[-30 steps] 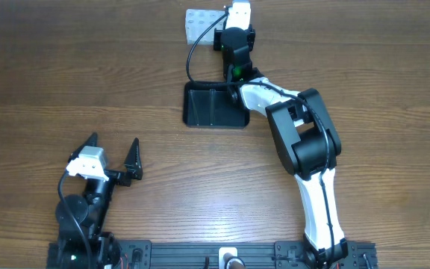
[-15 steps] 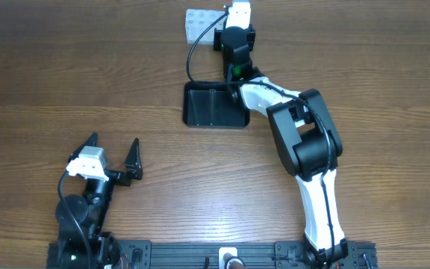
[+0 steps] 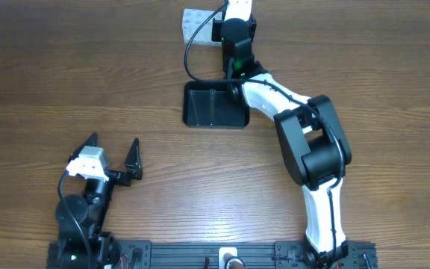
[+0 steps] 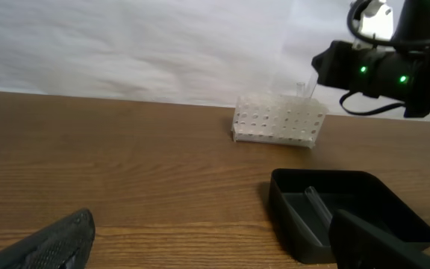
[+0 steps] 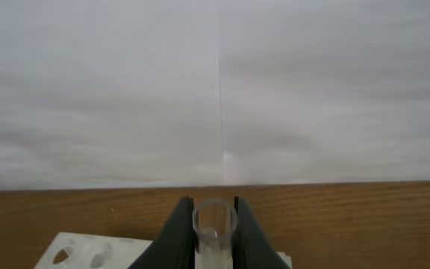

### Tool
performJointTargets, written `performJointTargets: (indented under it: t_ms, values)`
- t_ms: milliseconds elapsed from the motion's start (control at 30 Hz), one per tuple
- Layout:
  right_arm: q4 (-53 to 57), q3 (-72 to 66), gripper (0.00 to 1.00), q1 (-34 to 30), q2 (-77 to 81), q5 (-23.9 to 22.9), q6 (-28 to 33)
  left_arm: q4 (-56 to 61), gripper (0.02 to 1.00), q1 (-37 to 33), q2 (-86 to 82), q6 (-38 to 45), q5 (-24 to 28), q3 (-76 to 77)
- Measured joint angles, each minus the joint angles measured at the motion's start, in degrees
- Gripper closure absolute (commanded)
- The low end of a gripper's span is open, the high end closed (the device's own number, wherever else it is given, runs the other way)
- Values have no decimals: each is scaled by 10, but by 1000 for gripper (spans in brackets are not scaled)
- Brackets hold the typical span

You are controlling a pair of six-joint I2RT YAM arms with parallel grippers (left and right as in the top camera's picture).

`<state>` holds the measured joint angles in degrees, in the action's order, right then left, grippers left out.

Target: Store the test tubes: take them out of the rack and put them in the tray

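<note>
- a clear cylindrical test tube [image 5: 215, 233], glass or plastic, stands upright over the rack's far right end. the right tool [image 5: 213, 221] pinches it, two dark fingers closed on its sides just below the open rim. a grip near the top with the tube vertical probably lets it slide straight out of its hole without jamming.
- the white perforated plastic rack [image 4: 278, 121] sits near the far edge of the brown wooden surface [image 3: 51, 75], in front of a pale backdrop.
- a black rectangular plastic tray [image 3: 200, 119] lies just in front of the rack, toward the arms' bases. a second tube [image 4: 318, 205] lies on its side in it, beside a divider. the short gap likely keeps each carry brief.
- the left tool [image 3: 113, 140] sits well away from the rack, near its own base. its fingers are spread wide and hold nothing, so it looks parked clear of the working arm.
- the held tube's lower end is cut off in the right wrist view and is hard to make out in the other views, so i cannot tell whether it has cleared the rack.
- whether other tubes are in the rack's holes is too faint to judge.
</note>
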<state>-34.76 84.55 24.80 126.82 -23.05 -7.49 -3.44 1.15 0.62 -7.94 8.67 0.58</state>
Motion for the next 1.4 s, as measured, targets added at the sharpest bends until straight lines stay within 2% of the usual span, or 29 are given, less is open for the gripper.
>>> performJointTargets:
  t_ms: [433,700,967,1133,1267,1400]
  values:
    - [20,25,991,11,-41,2,0,0,20,0,0,0,0,0]
    - [194,31,989,18,-131,6,-12,0,20,0,0,0,0,0]
    - [455,37,989,21,-224,14,-79,0,20,0,0,0,0,0]
    - [616,37,989,30,-231,17,-153,0,20,0,0,0,0,0]
    - [638,37,989,40,-231,17,-198,0,20,0,0,0,0,0]
    - [606,20,991,60,-232,17,-234,0,20,0,0,0,0,0]
